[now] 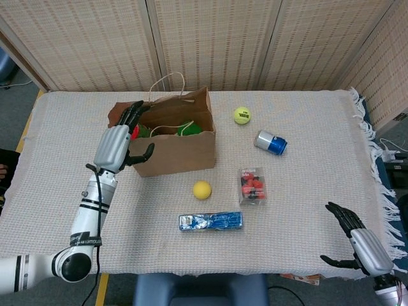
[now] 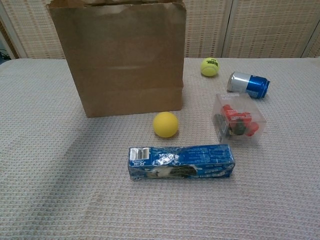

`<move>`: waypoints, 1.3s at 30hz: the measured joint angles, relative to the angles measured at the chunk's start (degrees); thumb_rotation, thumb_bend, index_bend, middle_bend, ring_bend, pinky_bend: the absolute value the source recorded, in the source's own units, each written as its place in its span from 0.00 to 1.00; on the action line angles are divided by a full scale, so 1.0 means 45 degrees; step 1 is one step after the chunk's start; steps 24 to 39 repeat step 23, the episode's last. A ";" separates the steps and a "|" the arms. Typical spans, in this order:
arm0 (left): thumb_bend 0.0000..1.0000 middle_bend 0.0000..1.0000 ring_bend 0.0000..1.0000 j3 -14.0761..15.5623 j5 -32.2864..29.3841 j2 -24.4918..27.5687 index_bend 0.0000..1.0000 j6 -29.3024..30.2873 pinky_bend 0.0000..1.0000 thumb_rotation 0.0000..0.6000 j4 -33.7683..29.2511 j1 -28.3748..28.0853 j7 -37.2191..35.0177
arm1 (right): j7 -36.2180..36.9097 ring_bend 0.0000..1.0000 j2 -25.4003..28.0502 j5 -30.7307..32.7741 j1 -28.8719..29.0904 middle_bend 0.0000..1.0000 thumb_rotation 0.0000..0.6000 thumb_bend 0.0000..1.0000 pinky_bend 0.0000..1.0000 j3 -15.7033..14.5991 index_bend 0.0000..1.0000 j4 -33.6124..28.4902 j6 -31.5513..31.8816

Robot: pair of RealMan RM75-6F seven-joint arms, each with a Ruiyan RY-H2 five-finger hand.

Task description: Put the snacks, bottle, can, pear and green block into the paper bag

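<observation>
- The left hand point(image 1: 116, 141) hangs at the left edge of the paper bag point(image 1: 178, 150), fingers spread and grasping nothing; its fingertips reach over the bag's rim. The chest view does not show it at all.
- Just right of that hand, inside the bag's open mouth, a bit of green point(image 1: 186, 128) and a bit of red point(image 1: 135, 132) show (too much is hidden by the bag walls to say which items they are).
- The right hand point(image 1: 358, 243) sits at the near right edge of the table, fingers apart and empty, its wrist cut off by the frame corner.
- Well to the left of the right hand lies the blue snack packet point(image 1: 210, 221), flat on the cloth; the print on it is unreadable.
- Beyond the packet rests a yellow ball point(image 1: 202, 190), just in front of the bag.
- A clear box of red pieces point(image 1: 253, 185) stands between the ball and the right hand.
- Farther off lies the blue can point(image 1: 271, 142) on its side, with a tennis ball point(image 1: 241, 115) near it.
</observation>
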 measured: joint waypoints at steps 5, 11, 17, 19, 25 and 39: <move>0.42 0.00 0.02 0.1343 0.2299 0.1092 0.10 0.0942 0.22 1.00 -0.1148 0.1746 -0.0381 | -0.0107 0.00 -0.0067 -0.0009 -0.0130 0.00 1.00 0.01 0.00 0.0062 0.00 0.0242 0.0275; 0.38 0.00 0.00 0.4403 0.6330 0.2302 0.10 0.2365 0.17 1.00 -0.1501 0.4815 -0.1483 | -0.0407 0.00 -0.0161 -0.0037 -0.0206 0.00 1.00 0.01 0.00 0.0114 0.00 0.0429 0.0387; 0.35 0.00 0.00 0.7113 0.8828 0.2473 0.06 0.3904 0.10 1.00 0.0251 0.7629 -0.2444 | -0.1676 0.00 -0.0402 -0.0099 -0.0319 0.00 1.00 0.01 0.00 0.0247 0.00 0.0722 0.0642; 0.35 0.00 0.00 0.7467 0.9225 0.2310 0.05 0.4353 0.10 1.00 0.1337 0.8141 -0.2518 | -0.2393 0.00 -0.0586 -0.0117 -0.0398 0.00 1.00 0.01 0.00 0.0306 0.00 0.0828 0.0766; 0.35 0.00 0.00 0.8075 1.0203 0.1933 0.04 0.5155 0.09 1.00 0.3570 0.9296 -0.2931 | -0.3221 0.00 -0.0913 -0.0149 -0.0520 0.00 1.00 0.01 0.00 0.0380 0.00 0.0892 0.0882; 0.35 0.00 0.00 0.8075 1.0203 0.1933 0.04 0.5155 0.09 1.00 0.3570 0.9296 -0.2931 | -0.3221 0.00 -0.0913 -0.0149 -0.0520 0.00 1.00 0.01 0.00 0.0380 0.00 0.0892 0.0882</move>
